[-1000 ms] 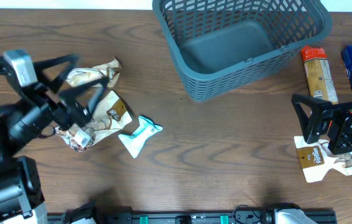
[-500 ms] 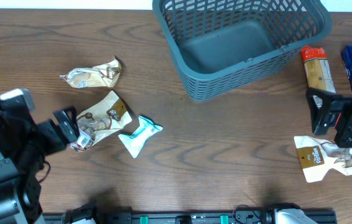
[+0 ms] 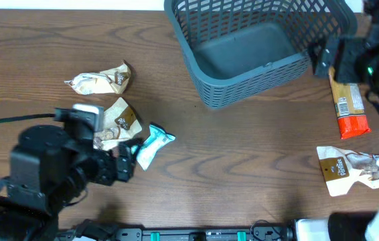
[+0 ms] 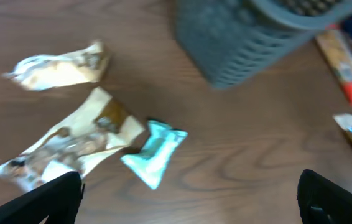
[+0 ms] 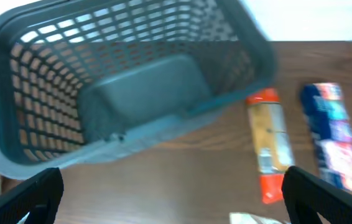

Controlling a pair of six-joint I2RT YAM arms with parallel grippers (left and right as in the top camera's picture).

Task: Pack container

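The grey-blue mesh container [image 3: 243, 90] stands empty at the back centre; it shows in the left wrist view [image 4: 244, 43] and the right wrist view [image 5: 39, 93]. My left gripper [image 3: 126, 164] is open and empty, just left of a teal packet [image 3: 150, 144] [image 4: 154, 149], its fingers wide apart at the bottom corners of its wrist view [image 4: 188, 199]. My right gripper [image 3: 330, 57] is open and empty, raised beside the container's right end, over the top of an orange-and-red packet [image 3: 347, 104] [image 5: 269, 146].
A tan-and-brown pouch [image 3: 116, 124] and a cream packet [image 3: 99, 80] lie at the left. A blue packet [image 5: 331, 140] lies right of the orange one, mostly hidden under my right arm in the overhead view. A white pouch [image 3: 353, 171] lies at the front right.
My left arm has swung down and right from over the left packets to beside the teal packet. My right arm has moved back from the white pouch to the container's right end.
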